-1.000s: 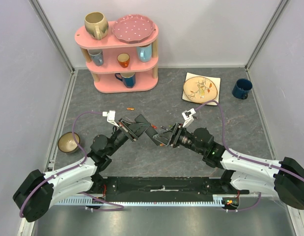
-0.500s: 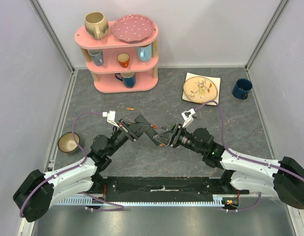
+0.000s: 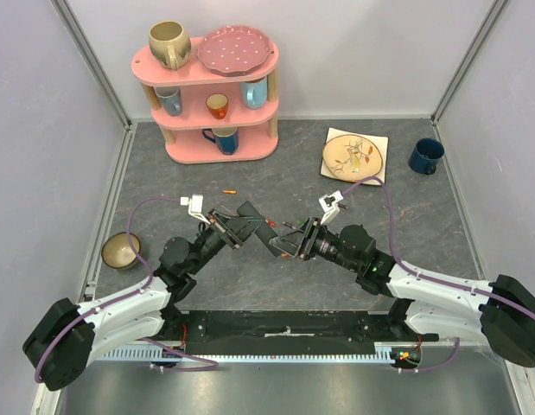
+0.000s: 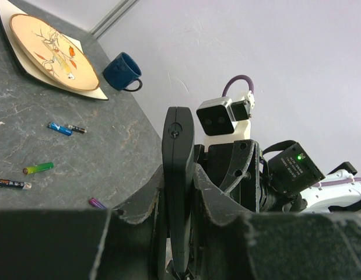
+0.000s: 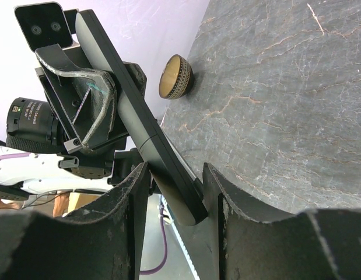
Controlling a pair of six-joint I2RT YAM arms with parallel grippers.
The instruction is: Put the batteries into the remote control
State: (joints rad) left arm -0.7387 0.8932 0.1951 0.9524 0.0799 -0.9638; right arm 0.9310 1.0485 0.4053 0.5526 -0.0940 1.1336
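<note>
The remote control [image 5: 138,125] is up off the table [image 3: 276,173], held on edge between the two arms, probably so that one arm steadies it while the other works at its battery cover or takes it over. The left gripper [image 4: 179,201] has its jaws clamped tight on it. The right gripper [image 5: 174,169] has its jaws apart on either side of the remote's other end, close against it; whether they press it I cannot tell. The batteries [image 4: 39,168] lie loose on the table, well apart from the remote, with an orange battery [image 3: 229,190] toward the pink shelf [image 3: 215,95]
</note>
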